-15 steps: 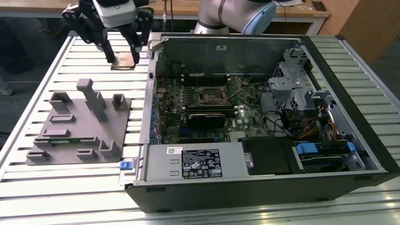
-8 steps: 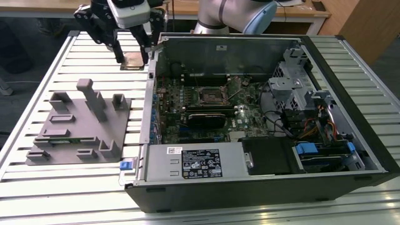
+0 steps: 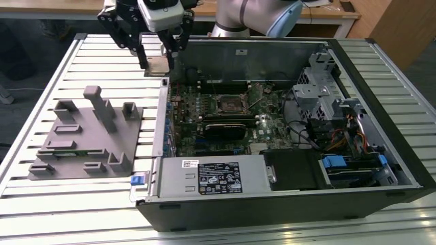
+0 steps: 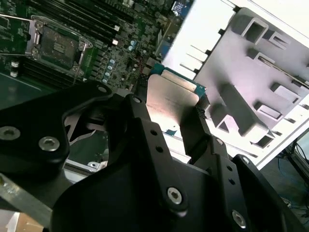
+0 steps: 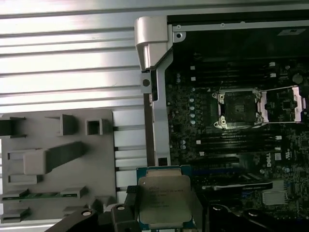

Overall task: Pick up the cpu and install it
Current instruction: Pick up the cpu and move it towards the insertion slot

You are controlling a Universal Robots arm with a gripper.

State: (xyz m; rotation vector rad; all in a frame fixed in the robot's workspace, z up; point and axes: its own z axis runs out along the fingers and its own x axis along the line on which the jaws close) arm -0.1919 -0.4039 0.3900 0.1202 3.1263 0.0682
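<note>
Cpu (image 3: 158, 66): pinched between the closed-in fingers of the gripper (image 3: 158, 60), aloft over the slatted metal table (image 3: 102, 51). Leftmost in the exterior view, grey fixture (image 3: 89, 135) on the slats; then open computer case (image 3: 286, 204), socket (image 3: 230, 103) unlatched inside; wooden desk (image 3: 54, 6) behind.

Exterior view: bright, even overhead light. Table (image 3: 102, 66) slats shine from 9 to 11 o'clock; case (image 3: 272, 217) interior is dimmer; shadows soft and short. Second wrist view: table blown out to white; cpu (image 4: 169, 96) lid carries a warm sheen; gripper (image 4: 170, 104) body close to the lens, dark, in focus. First wrist view: glare bands on the slats, board (image 5: 193, 121) dim.
</note>
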